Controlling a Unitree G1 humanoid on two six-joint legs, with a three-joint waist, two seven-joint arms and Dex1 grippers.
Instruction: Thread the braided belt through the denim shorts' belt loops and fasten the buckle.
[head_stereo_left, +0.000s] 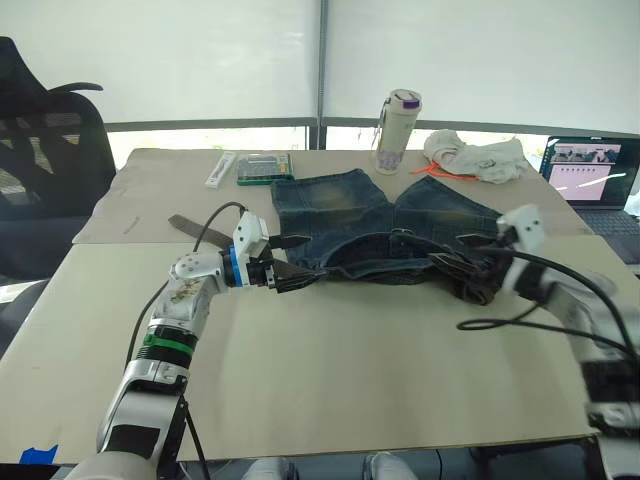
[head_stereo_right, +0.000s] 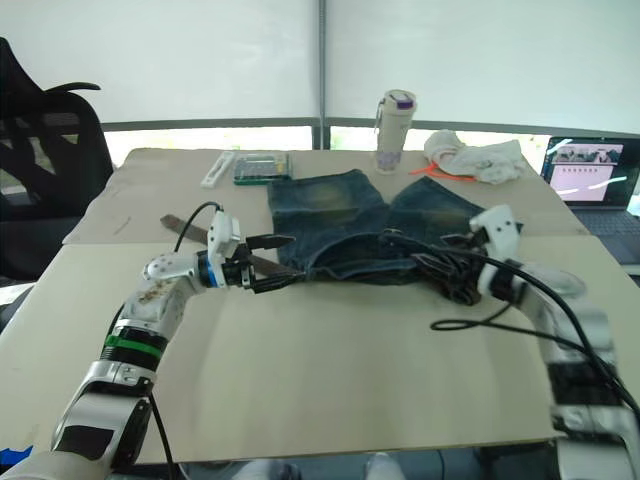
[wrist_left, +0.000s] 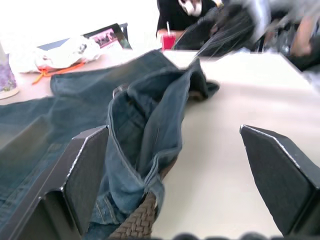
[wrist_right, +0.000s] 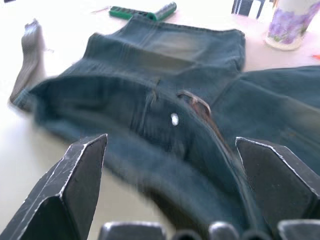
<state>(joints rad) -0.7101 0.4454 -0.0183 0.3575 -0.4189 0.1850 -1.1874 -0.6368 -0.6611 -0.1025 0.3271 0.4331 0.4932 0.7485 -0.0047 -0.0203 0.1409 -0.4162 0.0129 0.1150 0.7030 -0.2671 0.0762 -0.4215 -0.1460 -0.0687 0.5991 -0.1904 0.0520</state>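
Note:
The denim shorts (head_stereo_left: 395, 225) lie flat mid-table, waistband toward me. The braided belt (head_stereo_left: 190, 229) runs from the left of the table into the waistband's left end; its weave shows in the left wrist view (wrist_left: 138, 223), passing under a fold of denim that looks like a belt loop (wrist_left: 156, 187). A silver buckle (wrist_right: 196, 103) lies on the waistband near the fly. My left gripper (head_stereo_left: 298, 262) is open, its fingers (wrist_left: 82, 170) straddling the waistband's left end. At the shorts' right end, the right gripper (head_stereo_left: 470, 264) is open with the fingers (wrist_right: 80, 175) spread over the denim.
At the back stand a white bottle (head_stereo_left: 398, 130), a crumpled white cloth (head_stereo_left: 480, 158), a green box (head_stereo_left: 265, 167) and a laptop (head_stereo_left: 590, 175). A black chair (head_stereo_left: 40, 150) is at the left. A black cable loop (head_stereo_left: 490, 322) lies by my right arm.

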